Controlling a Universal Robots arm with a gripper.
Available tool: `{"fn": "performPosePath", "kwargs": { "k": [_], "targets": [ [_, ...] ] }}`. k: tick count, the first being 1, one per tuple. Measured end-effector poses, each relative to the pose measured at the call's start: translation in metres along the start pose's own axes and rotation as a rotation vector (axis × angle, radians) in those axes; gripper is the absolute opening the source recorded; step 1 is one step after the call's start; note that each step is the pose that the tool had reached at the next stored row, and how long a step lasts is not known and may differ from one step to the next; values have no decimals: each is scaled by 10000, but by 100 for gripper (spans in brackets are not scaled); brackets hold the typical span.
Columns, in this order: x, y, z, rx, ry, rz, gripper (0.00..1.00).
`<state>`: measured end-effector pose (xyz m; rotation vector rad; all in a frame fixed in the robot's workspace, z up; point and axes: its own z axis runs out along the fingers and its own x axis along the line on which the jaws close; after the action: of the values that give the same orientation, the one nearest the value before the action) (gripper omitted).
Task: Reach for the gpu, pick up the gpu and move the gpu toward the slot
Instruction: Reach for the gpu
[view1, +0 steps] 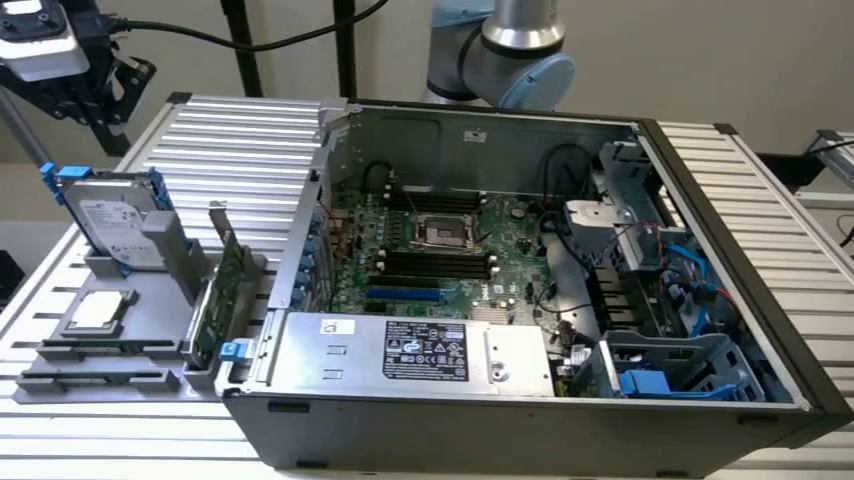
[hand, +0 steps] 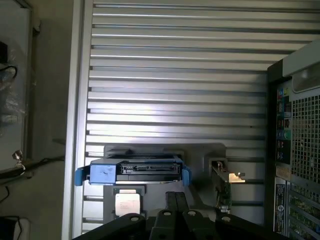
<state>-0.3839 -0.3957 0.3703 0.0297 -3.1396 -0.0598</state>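
Exterior view, gripper (view1: 100, 105): up high at the exterior view's left, well apart from gpu (view1: 220, 290)
Exterior view, gpu: upright in gray rack (view1: 187, 262), between hard drive (view1: 114, 220) and computer case (view1: 534, 330)
Wrist view, gripper (hand: 176, 196): fingertips together, empty
Wrist view, gpu (hand: 223, 189): edge-on, beside hard drive (hand: 132, 170)

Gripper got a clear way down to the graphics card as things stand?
Probably yes. The gripper hangs in open air up by the rack, and the graphics card stands on edge with its top bare. The hard drive stands apart on one side; the computer case on the other looks close.
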Motion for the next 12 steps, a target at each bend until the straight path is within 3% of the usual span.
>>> {"fn": "performPosePath", "kwargs": {
  "k": [5,12],
  "targets": [
    [-161,-122,5,-1,-1,-1,11],
    [-269,-288,40,28,-16,-2,11]
  ]
}}
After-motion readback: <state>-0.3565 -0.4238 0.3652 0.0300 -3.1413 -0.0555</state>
